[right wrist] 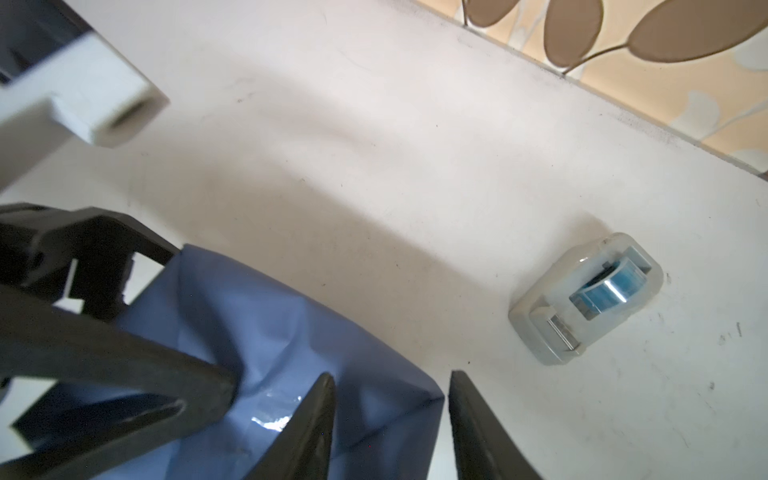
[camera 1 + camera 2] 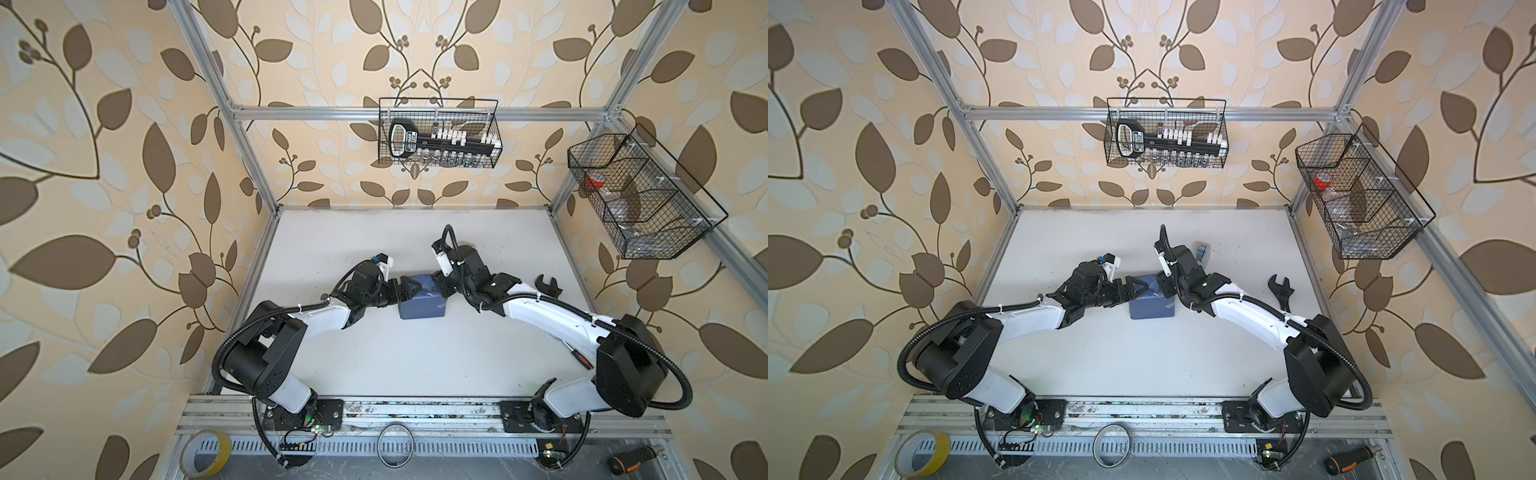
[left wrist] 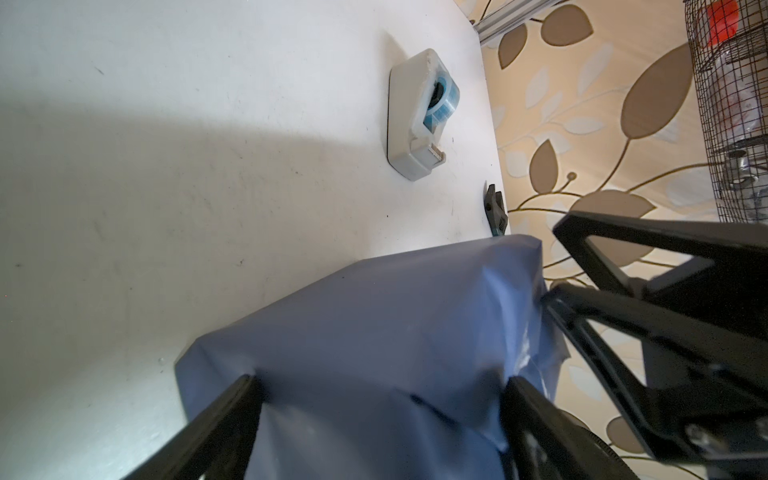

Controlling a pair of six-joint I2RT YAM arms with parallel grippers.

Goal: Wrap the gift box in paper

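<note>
Two black end effectors meet at one parcel in the middle of the white table [image 2: 415,365]. The thin slate-blue wrapping paper [image 2: 422,305] covers every side we can see, so the flat square gift box is hidden inside it.

We judge the wrap nearly finished. The step in hand looks like fixing the end fold on the right arm's side, where the paper is creased and a short strip of shiny clear tape [image 1: 272,413] lies across the creases.

The left end effector [image 3: 380,382] has its jaws wide, one on either side of the parcel and both against the paper. We cannot tell whether they squeeze it or merely bracket it. The right end effector [image 1: 390,376] has its jaws apart around the parcel's corner, one tip on the paper beside the tape and the other over bare table.

Next, we think, that tip should press the tape flat while the left arm steadies the parcel. If the fold lifts, another strip must come from the small grey plastic tape dispenser [image 1: 590,299] with its blue roll, which stands nearby.
</note>
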